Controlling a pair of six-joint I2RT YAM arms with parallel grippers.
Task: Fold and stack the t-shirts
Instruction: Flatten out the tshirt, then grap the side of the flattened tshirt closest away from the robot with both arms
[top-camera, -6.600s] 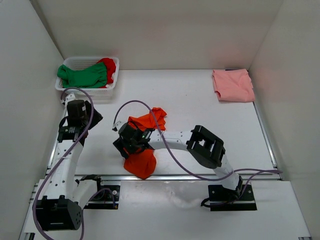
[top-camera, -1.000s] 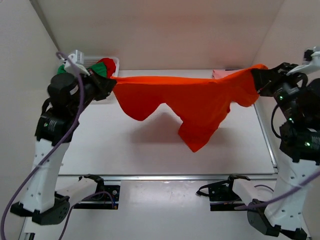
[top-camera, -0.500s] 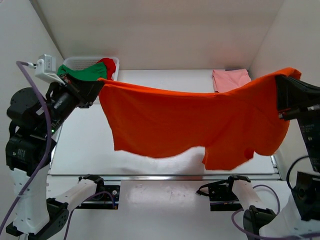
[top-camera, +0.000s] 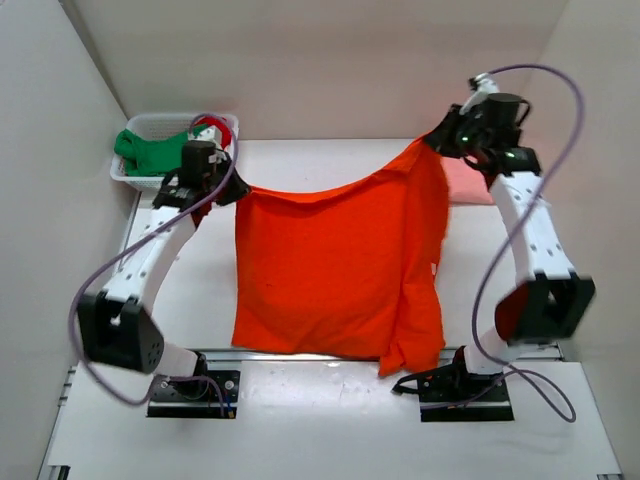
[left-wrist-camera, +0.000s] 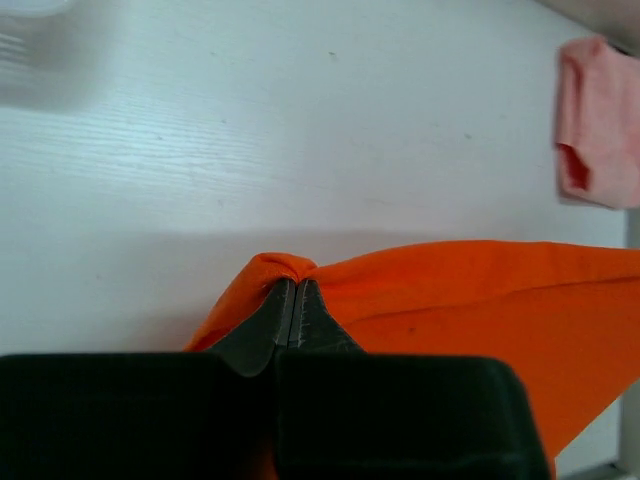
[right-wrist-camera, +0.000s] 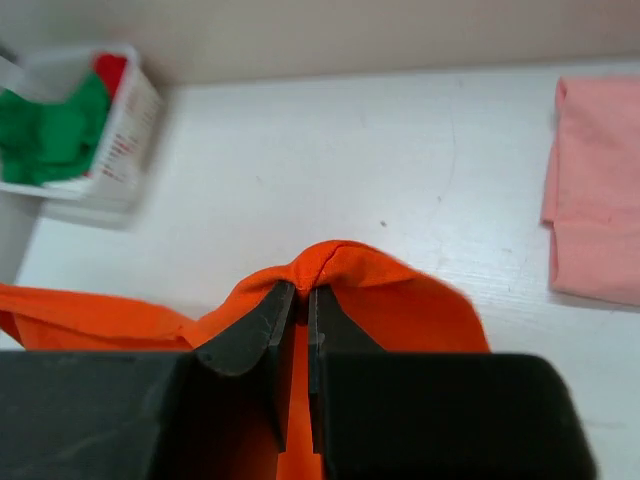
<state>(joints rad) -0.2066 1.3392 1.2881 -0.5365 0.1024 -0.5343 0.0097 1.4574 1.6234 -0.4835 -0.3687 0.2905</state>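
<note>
The orange t-shirt (top-camera: 330, 270) hangs as a broad sheet between the two arms. Its held top edge runs left to right across the worktop (top-camera: 330, 160), and the body trails from both grippers toward the near edge. The left gripper (top-camera: 228, 188) pinches the left end and the right gripper (top-camera: 437, 143) the right end, which sits closer to the far edge, so the held line slants and neither arm is nearer the cloth as a whole. Laying it flat probably depends on levelling that line first. The top view shows the right side doubled over into a narrow hanging strip, though I cannot tell whether the hem rests on the worktop or overhangs its near edge. The wrist views confirm the grips, with the jaws closed tight on a small hump of orange cloth at the left gripper (left-wrist-camera: 293, 285) and the right gripper (right-wrist-camera: 302, 290). The pink t-shirt (right-wrist-camera: 600, 190) lies folded at the far right corner. The green t-shirt (top-camera: 155, 150) and red t-shirt (top-camera: 218, 130) sit in the basket (top-camera: 170, 122) at the far left corner.
</note>
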